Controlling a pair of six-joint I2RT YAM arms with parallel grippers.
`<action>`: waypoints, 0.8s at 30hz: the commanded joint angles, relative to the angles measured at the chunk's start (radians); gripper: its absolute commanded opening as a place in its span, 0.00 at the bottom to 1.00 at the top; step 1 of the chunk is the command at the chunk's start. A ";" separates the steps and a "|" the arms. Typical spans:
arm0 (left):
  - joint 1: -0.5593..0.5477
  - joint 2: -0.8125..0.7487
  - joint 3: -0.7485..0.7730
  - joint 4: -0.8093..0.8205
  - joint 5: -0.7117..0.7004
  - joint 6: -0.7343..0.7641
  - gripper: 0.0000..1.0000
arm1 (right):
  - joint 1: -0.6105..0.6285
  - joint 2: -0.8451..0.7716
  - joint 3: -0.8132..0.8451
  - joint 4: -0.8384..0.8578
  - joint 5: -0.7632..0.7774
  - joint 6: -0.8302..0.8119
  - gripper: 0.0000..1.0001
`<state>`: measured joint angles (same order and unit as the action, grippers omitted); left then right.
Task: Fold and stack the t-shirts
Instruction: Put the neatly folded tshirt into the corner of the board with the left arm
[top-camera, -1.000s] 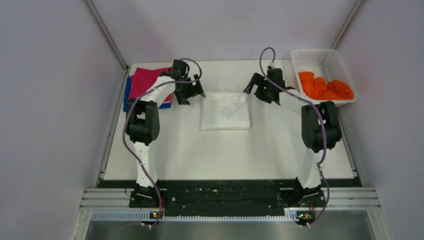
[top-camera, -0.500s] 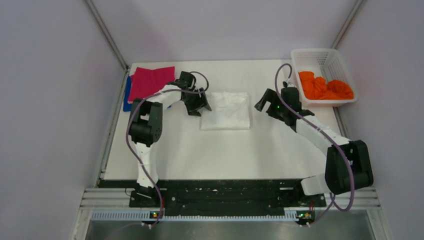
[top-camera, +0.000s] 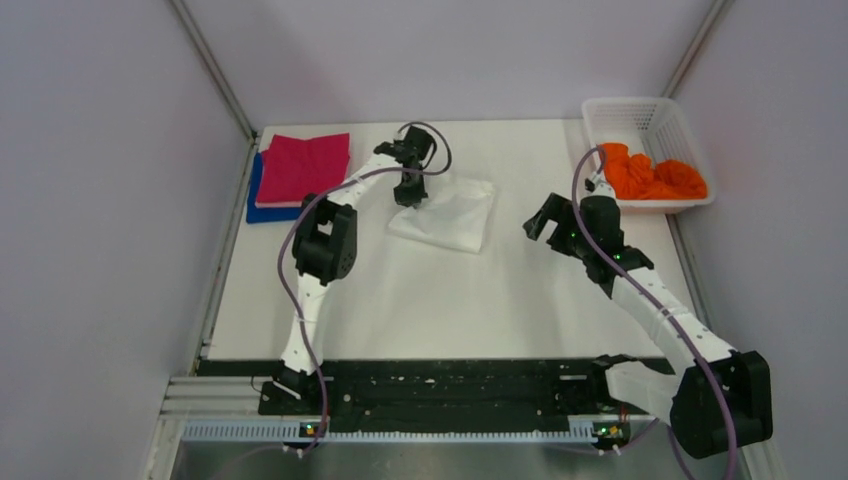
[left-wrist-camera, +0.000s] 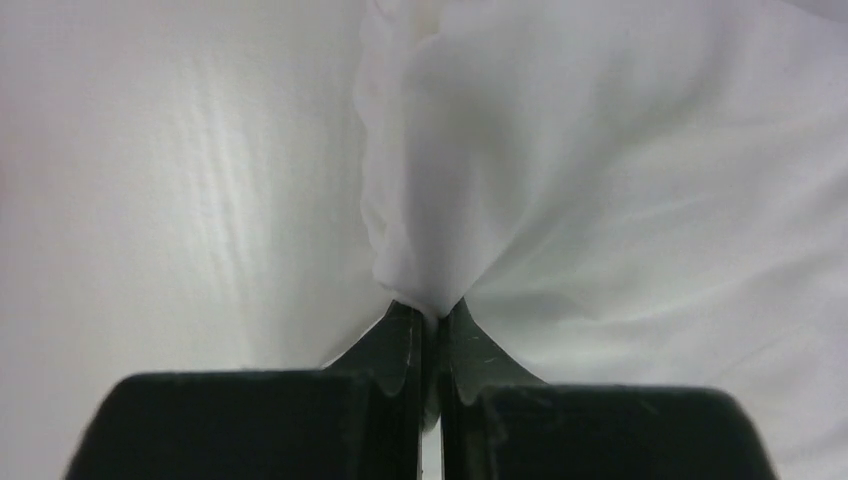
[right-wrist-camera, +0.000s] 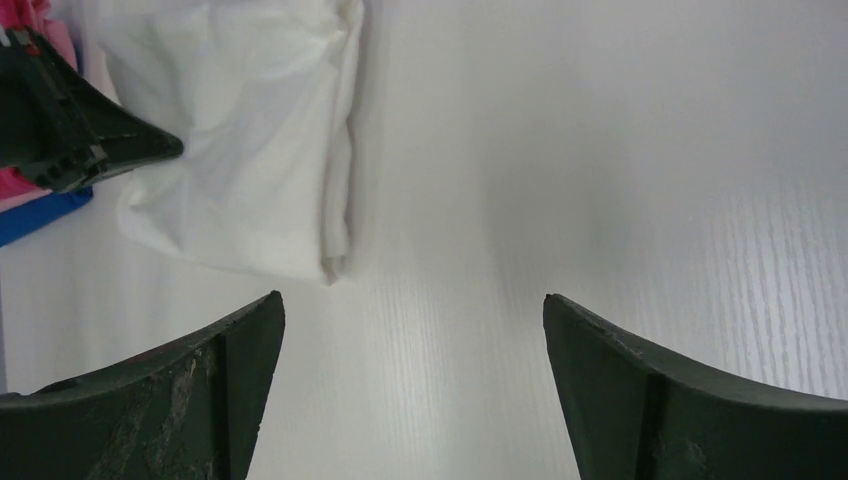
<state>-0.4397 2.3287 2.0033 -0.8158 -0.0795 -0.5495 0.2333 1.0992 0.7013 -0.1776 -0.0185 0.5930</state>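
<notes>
The folded white t-shirt (top-camera: 452, 216) lies skewed in the middle of the table (top-camera: 450, 300). My left gripper (top-camera: 410, 192) is shut on the middle of its left edge. In the left wrist view the cloth (left-wrist-camera: 560, 180) bunches into a peak between the closed fingertips of that gripper (left-wrist-camera: 432, 312). My right gripper (top-camera: 545, 215) hovers open to the right of the shirt, holding nothing. Its wrist view shows the gripper (right-wrist-camera: 412, 300) over bare table, with the white shirt (right-wrist-camera: 250, 150) ahead on the left. A folded magenta t-shirt (top-camera: 305, 167) lies on a blue one (top-camera: 262, 207) at the far left.
A white lattice basket (top-camera: 640, 103) at the far right corner holds crumpled orange t-shirts (top-camera: 652, 176). Grey walls enclose the table on the left, back and right. The black arm rail (top-camera: 450, 385) runs along the near edge.
My left gripper moved to the middle of the white shirt's left edge and shut on it, and the shirt turned askew. The right arm drew back toward the near right, still open.
</notes>
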 joint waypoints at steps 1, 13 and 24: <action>0.019 -0.084 0.048 -0.018 -0.449 0.143 0.00 | -0.003 -0.054 -0.017 -0.033 0.058 -0.032 0.99; 0.068 -0.299 -0.047 0.383 -0.761 0.718 0.00 | -0.004 -0.051 -0.013 -0.052 0.102 -0.044 0.99; 0.134 -0.340 0.049 0.447 -0.756 0.864 0.00 | -0.004 -0.045 -0.008 -0.069 0.114 -0.052 0.99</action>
<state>-0.3271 2.0430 1.9694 -0.4328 -0.8204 0.2619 0.2333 1.0584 0.6807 -0.2531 0.0723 0.5568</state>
